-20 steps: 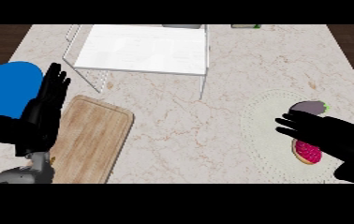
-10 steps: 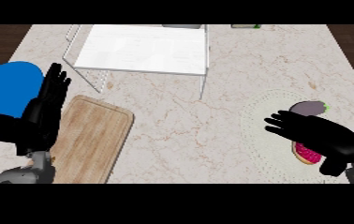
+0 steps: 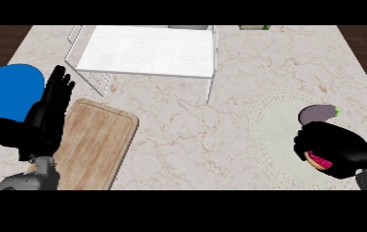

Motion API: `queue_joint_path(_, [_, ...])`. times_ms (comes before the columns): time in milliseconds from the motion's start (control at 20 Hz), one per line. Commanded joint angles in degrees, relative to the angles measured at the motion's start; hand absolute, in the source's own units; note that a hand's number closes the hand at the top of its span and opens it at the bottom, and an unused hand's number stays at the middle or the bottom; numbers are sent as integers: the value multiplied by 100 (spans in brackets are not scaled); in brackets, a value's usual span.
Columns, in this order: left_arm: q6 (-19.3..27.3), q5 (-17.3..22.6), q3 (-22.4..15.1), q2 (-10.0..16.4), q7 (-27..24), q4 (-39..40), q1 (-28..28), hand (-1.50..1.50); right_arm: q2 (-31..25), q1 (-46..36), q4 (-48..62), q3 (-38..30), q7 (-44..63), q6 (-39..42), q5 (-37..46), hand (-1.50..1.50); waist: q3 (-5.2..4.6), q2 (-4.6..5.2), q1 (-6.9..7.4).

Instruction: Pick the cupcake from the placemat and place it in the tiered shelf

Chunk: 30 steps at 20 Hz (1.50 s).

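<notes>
The cupcake (image 3: 318, 160) shows only as a sliver of pink frosting and tan base on the pale round placemat (image 3: 276, 134) at the right. My right hand (image 3: 334, 147) covers it, fingers curled round it. The white tiered shelf (image 3: 150, 51) stands at the back, left of centre, well away from that hand. My left hand (image 3: 50, 110) rests open at the left edge, fingers pointing up, between the blue plate and the wooden board.
A purple-grey vegetable with a green tip (image 3: 317, 113) lies on the placemat just behind my right hand. A wooden cutting board (image 3: 97, 143) sits at front left, a blue plate (image 3: 18, 90) at the left edge, and a grey object (image 3: 28, 178) at the bottom left corner.
My right hand's spread fingers have drawn in and curled over the cupcake, hiding more of it. The left hand has stayed still.
</notes>
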Motion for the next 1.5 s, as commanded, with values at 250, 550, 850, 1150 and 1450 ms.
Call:
queue_joint_path(250, [86, -64, 68, -16, 37, -4, 84, 0, 2285, 305, -308, -28, 3150, 612, 431, 150, -12, -60, -188])
queue_joint_path(550, [78, -37, 56, -42, 58, -3, 76, 0, 3335, 297, -635, -11, 4813, 830, 524, 150, 15, -49, -136])
queue_joint_path(850, [-18, -25, -10, -18, 67, -11, 46, 0, 3372, -56, -1381, 539, 6288, 704, -192, 150, 37, -84, 108])
queue_joint_path(1150, [-55, -56, -126, -67, 46, 4, -12, 0, 3393, -440, -2260, 1058, 7931, -437, -1230, 150, 39, -127, 172])
queue_joint_path(1450, [-39, -105, -168, -105, 29, 155, -152, 0, 3398, -1427, -2835, 1742, 10269, -1191, -877, 150, -21, -94, 213])
